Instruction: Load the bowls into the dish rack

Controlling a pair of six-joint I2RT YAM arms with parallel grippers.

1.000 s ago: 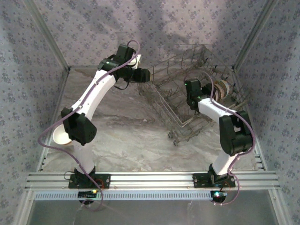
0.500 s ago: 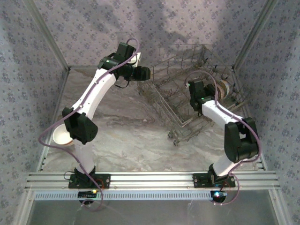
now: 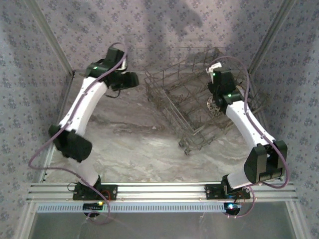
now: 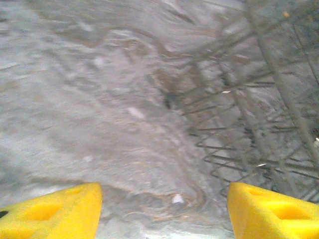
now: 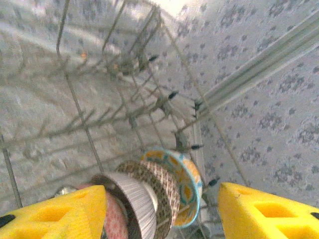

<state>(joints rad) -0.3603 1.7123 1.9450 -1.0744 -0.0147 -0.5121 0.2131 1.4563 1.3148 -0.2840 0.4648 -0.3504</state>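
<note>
The dish rack (image 3: 185,102), a grey wire basket, stands at the back right of the table and shows in the left wrist view as dish rack (image 4: 259,114). Several bowls stand on edge in a row inside it: a blue and yellow patterned bowl (image 5: 192,185), a brown patterned bowl (image 5: 160,186), a grey ribbed bowl (image 5: 135,199) and a pink one (image 5: 113,221). One bowl (image 3: 214,105) shows from above. My right gripper (image 5: 162,214) (image 3: 217,89) hovers open over the row, its right finger clear of them. My left gripper (image 4: 164,219) (image 3: 132,79) is open and empty by the rack's left corner.
Patterned walls and metal posts (image 3: 261,45) close in the back and sides. The rack sits close to the right wall (image 5: 279,114). Marbled tabletop (image 3: 134,134) lies between the arms and in front of the rack.
The right gripper has risen and drawn back toward the far right above the bowls, with its jaws wider. The left arm has swung left, away from the rack's corner.
</note>
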